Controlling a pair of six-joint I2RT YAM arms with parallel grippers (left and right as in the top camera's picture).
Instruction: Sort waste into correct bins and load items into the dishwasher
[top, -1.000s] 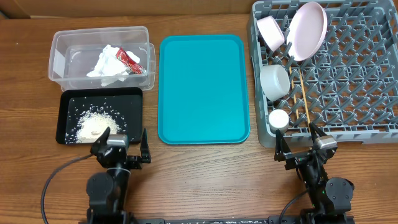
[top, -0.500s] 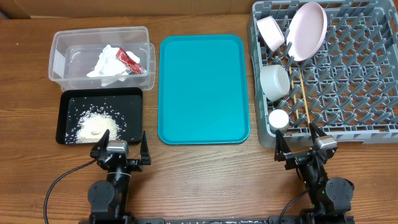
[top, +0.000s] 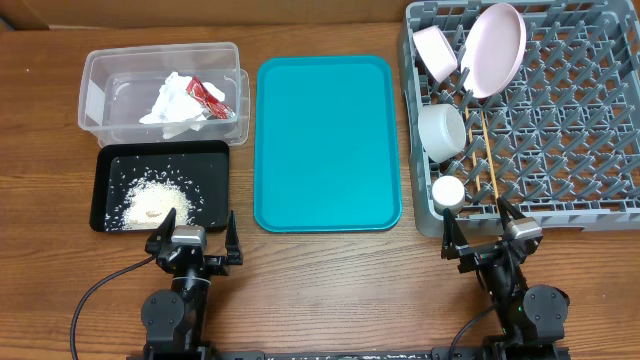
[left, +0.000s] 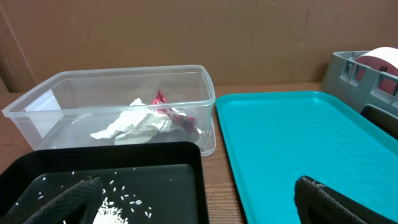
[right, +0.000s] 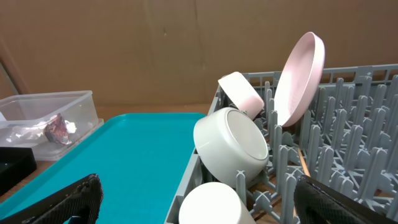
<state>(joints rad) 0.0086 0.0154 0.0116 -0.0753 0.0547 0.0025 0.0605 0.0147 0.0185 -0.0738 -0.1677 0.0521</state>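
Note:
The clear tub (top: 95, 100) holds the white napkin (top: 172, 103) and red wrapper (top: 207, 93); both also show in the left wrist view (left: 134, 126) (left: 169, 112). The black tray (top: 215, 190) holds rice scraps (top: 152, 198). The grey rack (top: 560, 110) holds the pink plate (top: 496, 48), two bowls (top: 434, 50) (top: 440, 130), the cup (top: 448, 191) and chopsticks (top: 486, 150). My left gripper (top: 193, 238) is open and empty near the table's front, just in front of the black tray. My right gripper (top: 484, 232) is open and empty in front of the rack.
A large teal serving tray (top: 326, 140) lies empty between the bins and the rack. A cardboard wall stands behind the table. Bare wooden table (top: 340, 290) runs along the front between the two arms.
My left gripper has shifted slightly and settled level at the front of the table. The right arm has not moved.

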